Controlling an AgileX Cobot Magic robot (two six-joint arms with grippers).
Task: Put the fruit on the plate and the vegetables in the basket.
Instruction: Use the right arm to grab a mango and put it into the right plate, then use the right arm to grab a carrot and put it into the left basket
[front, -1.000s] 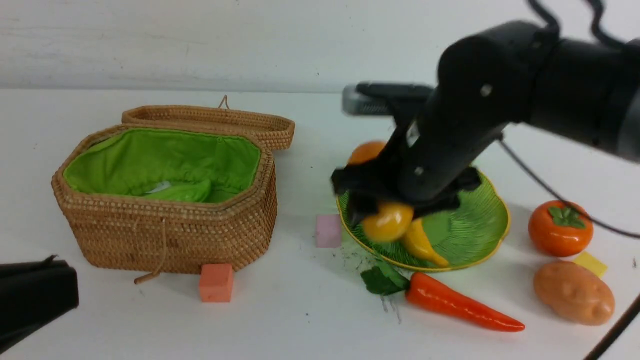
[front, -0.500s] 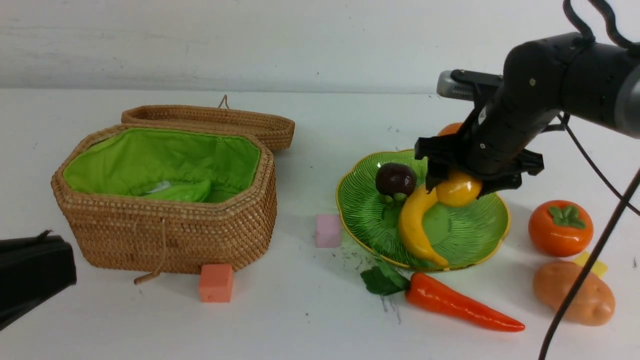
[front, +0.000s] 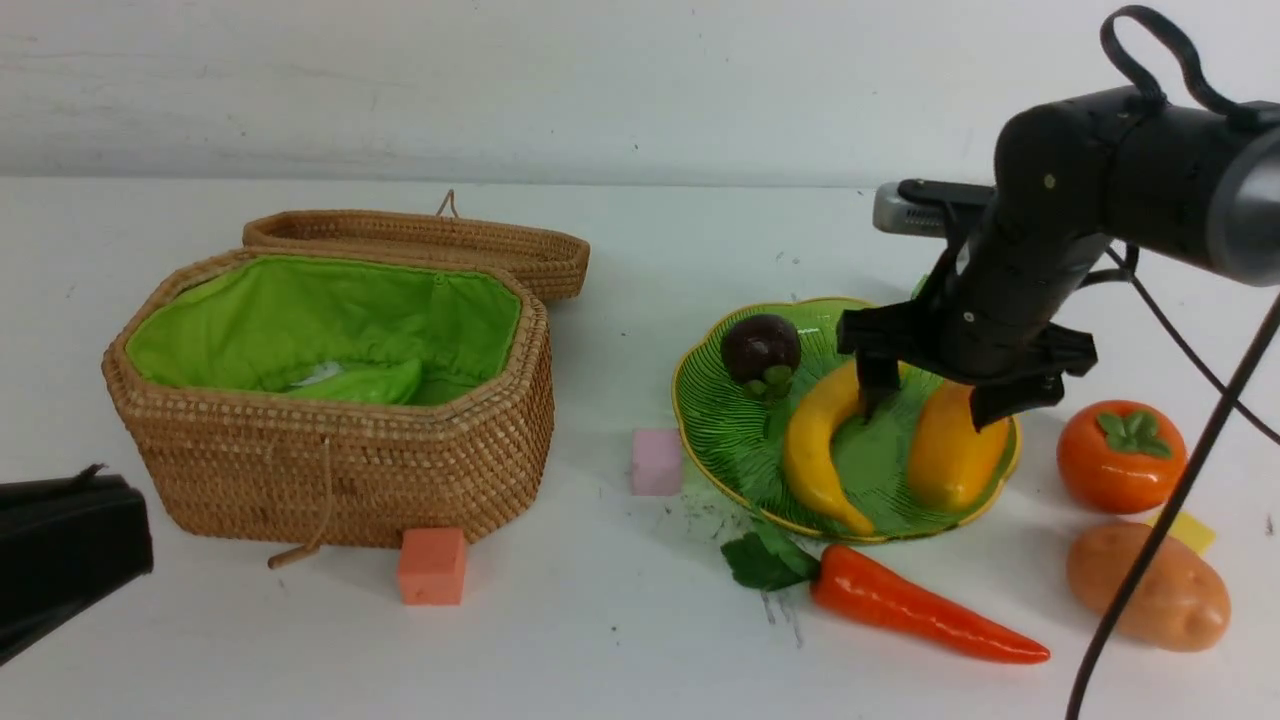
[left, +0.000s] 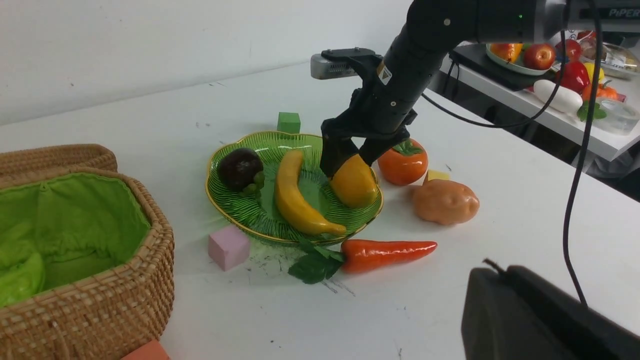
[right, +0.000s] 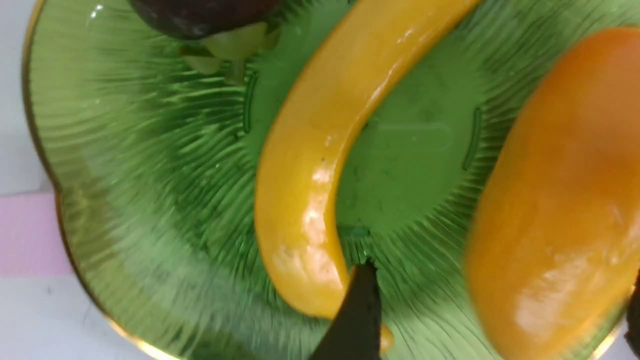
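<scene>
Black left gripper (front: 70, 545) sat closed nearest, open table (front: 600, 650) beside it; the carrot (front: 925, 612) lay just before the plate (front: 700, 420). The right gripper (front: 927, 412) straddled the mango (front: 945, 460) by its right rim, spread wide, gripping nothing. Only the left wrist view showed a green cube (left: 288, 122) beyond.

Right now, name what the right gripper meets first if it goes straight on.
Probably the mango, lying on the plate inside the open right gripper; its tips might reach the plate first, as depth is unclear.

"piper" on the right arm (left: 480, 20)
</scene>
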